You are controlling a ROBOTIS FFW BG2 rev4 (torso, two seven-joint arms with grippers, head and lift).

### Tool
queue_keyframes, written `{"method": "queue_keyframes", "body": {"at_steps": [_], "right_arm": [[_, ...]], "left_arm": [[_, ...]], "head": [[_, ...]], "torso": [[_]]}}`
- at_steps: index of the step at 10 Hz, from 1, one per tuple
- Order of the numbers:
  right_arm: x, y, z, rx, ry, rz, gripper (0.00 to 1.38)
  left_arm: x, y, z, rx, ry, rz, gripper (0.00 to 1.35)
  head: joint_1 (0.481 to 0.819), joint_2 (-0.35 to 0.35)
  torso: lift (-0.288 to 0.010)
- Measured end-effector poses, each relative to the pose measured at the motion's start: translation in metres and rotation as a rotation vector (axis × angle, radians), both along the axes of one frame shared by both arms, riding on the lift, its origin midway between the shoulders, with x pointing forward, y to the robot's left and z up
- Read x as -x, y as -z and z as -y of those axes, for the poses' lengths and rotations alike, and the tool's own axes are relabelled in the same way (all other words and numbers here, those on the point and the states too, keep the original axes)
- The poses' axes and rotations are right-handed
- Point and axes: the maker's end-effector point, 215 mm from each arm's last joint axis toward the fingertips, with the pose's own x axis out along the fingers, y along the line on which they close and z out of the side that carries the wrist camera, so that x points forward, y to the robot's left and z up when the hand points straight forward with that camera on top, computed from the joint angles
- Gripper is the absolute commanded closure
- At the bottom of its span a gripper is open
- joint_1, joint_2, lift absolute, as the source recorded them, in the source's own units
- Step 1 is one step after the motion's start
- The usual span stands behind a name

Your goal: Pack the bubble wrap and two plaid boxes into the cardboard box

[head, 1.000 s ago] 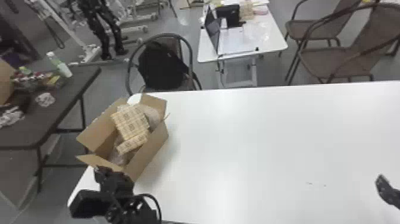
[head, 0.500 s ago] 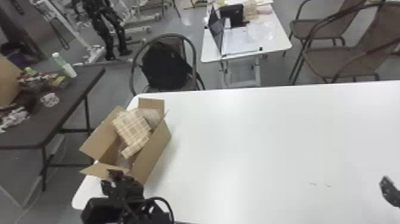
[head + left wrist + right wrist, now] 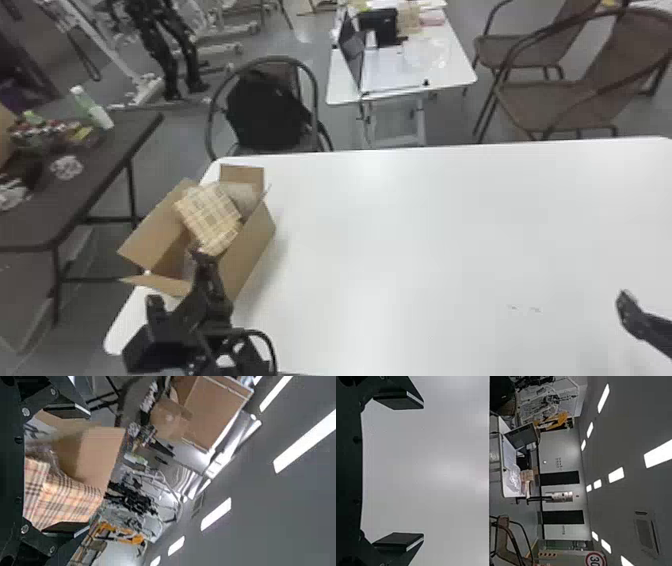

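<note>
The open cardboard box (image 3: 247,255) stands at the table's left end. Inside it lies plaid packaging (image 3: 207,212), tilted and reaching up to the rim; whether this is one box or two I cannot tell. Clear bubble wrap (image 3: 242,195) lies behind it. My left gripper (image 3: 176,280) is at the carton's near side, one finger overlapping the near opening. Seen from the left wrist, the left gripper (image 3: 81,471) is open, with plaid packaging (image 3: 69,498) beyond and partly between its fingers. At the right edge is my right gripper (image 3: 635,312); the right wrist view shows the right gripper (image 3: 401,475) open above the white table.
The carton's flaps spread outward, one near flap (image 3: 160,284) towards the left arm. The white table (image 3: 425,225) stretches to the right. Left of it is a dark table (image 3: 100,175) with assorted items. A chair with a black bag (image 3: 265,110) stands behind the far edge.
My left gripper has moved forward, closer to the cardboard box, and one finger now overlaps its near opening. The head view has shifted slightly; the box's contents look unchanged.
</note>
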Motion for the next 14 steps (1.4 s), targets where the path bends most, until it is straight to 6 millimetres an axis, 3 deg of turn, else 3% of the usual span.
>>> {"method": "queue_keyframes", "body": {"at_steps": [1, 3, 5, 7, 10, 12, 14], "right_arm": [[-0.001, -0.003, -0.006, 0.008, -0.011, 0.001, 0.13], [0.0, -0.01, -0.016, 0.023, -0.001, 0.002, 0.13], [0.005, -0.02, -0.036, 0.03, -0.012, 0.013, 0.13], [0.01, -0.025, -0.062, 0.04, -0.063, 0.002, 0.13], [0.037, -0.013, -0.061, 0.072, -0.053, -0.052, 0.13], [0.057, -0.006, -0.049, 0.103, -0.01, -0.078, 0.13], [0.062, -0.006, -0.046, 0.114, 0.0, -0.081, 0.13]], "left_arm": [[-0.009, -0.021, 0.019, -0.084, 0.097, -0.014, 0.25], [-0.012, -0.03, 0.059, -0.18, 0.271, -0.093, 0.37], [-0.027, -0.013, 0.127, -0.221, 0.563, -0.172, 0.35], [-0.027, 0.014, 0.168, -0.263, 0.781, -0.276, 0.35], [0.012, 0.049, 0.174, -0.306, 0.862, -0.461, 0.34], [0.023, 0.053, 0.168, -0.327, 0.852, -0.493, 0.34], [0.022, 0.05, 0.167, -0.345, 0.849, -0.494, 0.34]], "head": [[0.695, 0.237], [0.695, 0.204], [0.695, 0.142], [0.695, 0.114], [0.695, 0.114], [0.695, 0.112], [0.695, 0.11]], "torso": [[-0.09], [-0.09], [-0.09], [-0.09], [-0.09], [-0.09], [-0.09]]}}
